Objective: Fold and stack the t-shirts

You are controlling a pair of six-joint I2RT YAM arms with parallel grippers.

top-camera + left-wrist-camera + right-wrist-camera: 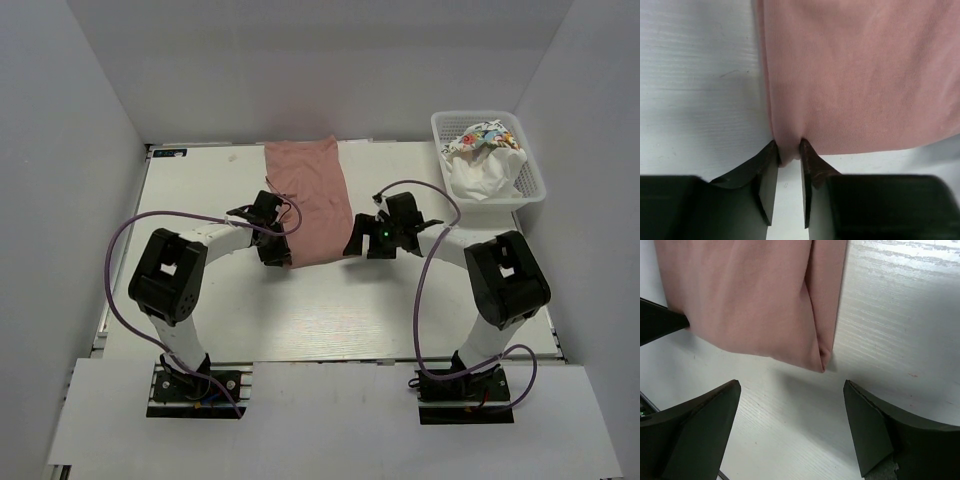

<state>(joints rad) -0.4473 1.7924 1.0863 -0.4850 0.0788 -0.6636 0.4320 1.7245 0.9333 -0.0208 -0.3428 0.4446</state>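
— Pink t-shirt, where is it right now?
— It lies as a long narrow strip down the middle of the table, running away from the arms.
— And the left side?
— The left gripper has its fingers pinched on the strip's near left corner, with cloth bunched between the tips.
— The right?
— The right gripper hovers just beside the near right corner, jaws wide apart and holding nothing. The corner sits ahead of the gap, not inside it.
— Which step is this, then?
— Mid-fold, I'd say. The right edge looks turned in, and the near end is not yet carried over to the far end.
— So what does the next move need?
— My guess is that the right one must ease forward, straddle that corner and close, so both can lift evenly.
— Anything further right?
— The basket at the far corner holds the other t-shirts, white and crumpled, one showing coloured print. None of those is folded.
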